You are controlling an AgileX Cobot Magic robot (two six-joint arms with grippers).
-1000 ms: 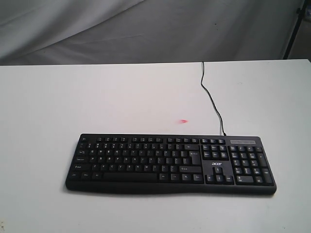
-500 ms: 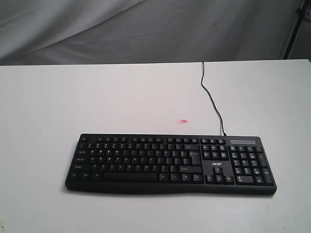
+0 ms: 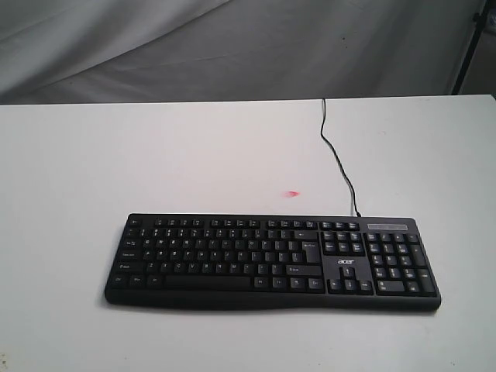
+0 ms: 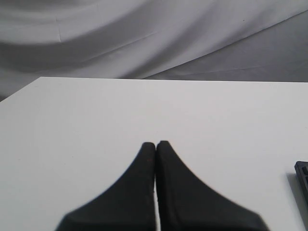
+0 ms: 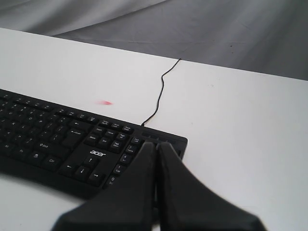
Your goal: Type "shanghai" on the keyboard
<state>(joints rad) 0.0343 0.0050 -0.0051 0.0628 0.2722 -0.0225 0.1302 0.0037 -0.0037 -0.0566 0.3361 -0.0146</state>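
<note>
A: Where does the task's thing lie?

B: The wide black plastic keyboard with white key legends (image 3: pixel 271 262) lies flat on the white table top (image 3: pixel 116 155). It is close to the near edge, with its long side running left to right.

A: Which end is which?

B: The letter keys fill the left and middle, and the number pad (image 3: pixel 397 260) is at the right end. The small white "acer" logo (image 3: pixel 346 263) sits just left of the pad, on the far side of the arrow keys.

A: And the claws?

B: The left gripper (image 4: pixel 156 143) has its two black fingers pressed together tip to tip, holding nothing. Bare white table lies beyond it, and only a corner of the keyboard shows at the rim of its wrist view. The right gripper (image 5: pixel 155 143) is closed the same way, fingers touching with nothing between them. Its tips are seen against the number-pad end of the keyboard; whether they touch a key I cannot tell.

A: What lies farther back?

B: Beyond the keyboard's far edge, about mid-length, there is a small pink smear (image 3: pixel 292 193) on the table, apart from the keyboard. A thin black cable (image 3: pixel 339 159) leaves the far edge toward the right end. It winds away to the far edge of the table, passing right of the smear.

A: And past the table?

B: A creased grey cloth backdrop (image 3: pixel 232 46) spans the whole width, and a dark slanted pole (image 3: pixel 467 46) stands at the far right.
</note>
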